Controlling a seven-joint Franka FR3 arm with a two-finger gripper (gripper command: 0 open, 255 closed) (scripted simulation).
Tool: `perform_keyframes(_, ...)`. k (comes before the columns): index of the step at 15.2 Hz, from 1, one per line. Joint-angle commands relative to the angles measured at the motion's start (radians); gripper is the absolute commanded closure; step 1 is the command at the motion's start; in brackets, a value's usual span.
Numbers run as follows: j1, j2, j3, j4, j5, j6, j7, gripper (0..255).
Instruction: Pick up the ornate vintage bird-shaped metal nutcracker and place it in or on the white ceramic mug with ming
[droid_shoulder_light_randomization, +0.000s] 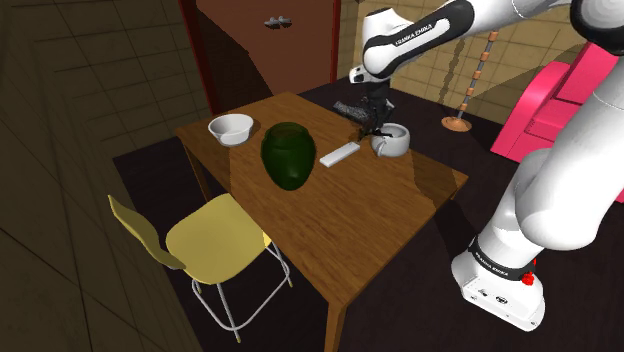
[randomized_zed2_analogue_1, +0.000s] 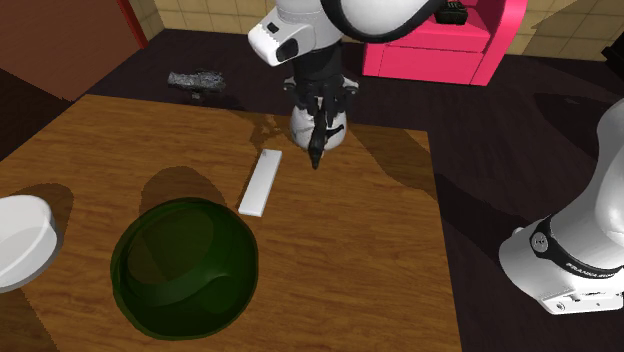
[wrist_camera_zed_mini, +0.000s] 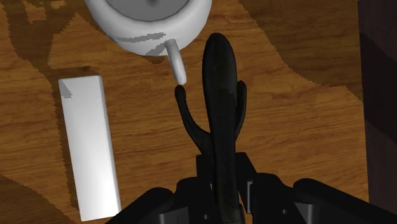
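Across the shoulder view stretches the wooden bench, and the white arm comes in over its far corner. A yellow chair sits at the near side, with a pink armchair off behind the arm.

On the bench, biggest first: a dark green round vessel, then a white bowl toward that view's left. Next comes the white mug, and a flat white bar lies between vessel and mug. From this side the end effector is just a dark knot above the mug, and what it carries is hard to make out.

Over to the second exterior view and it's plain. A long black nutcracker hangs point-down from the end effector in front of the mug, its tip over bare wood between mug and bar.

The wrist view settles the grip. The fingers are drawn in tight, clasping the nutcracker's shaft on both sides. Two curved prongs spread from that shaft. Its tip sits just beside the mug's handle without touching, so the nutcracker is outside the mug.
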Motion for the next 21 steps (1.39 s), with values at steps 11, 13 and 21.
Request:
perform_keyframes(11,-0.140,0.197,-0.124,0.230,0.096,-0.009,-0.313,255)
perform_keyframes(13,-0.174,0.246,-0.138,0.287,0.126,-0.017,-0.371,255)
perform_keyframes(21,-0.199,0.307,-0.135,0.261,0.159,0.065,-0.399,255)
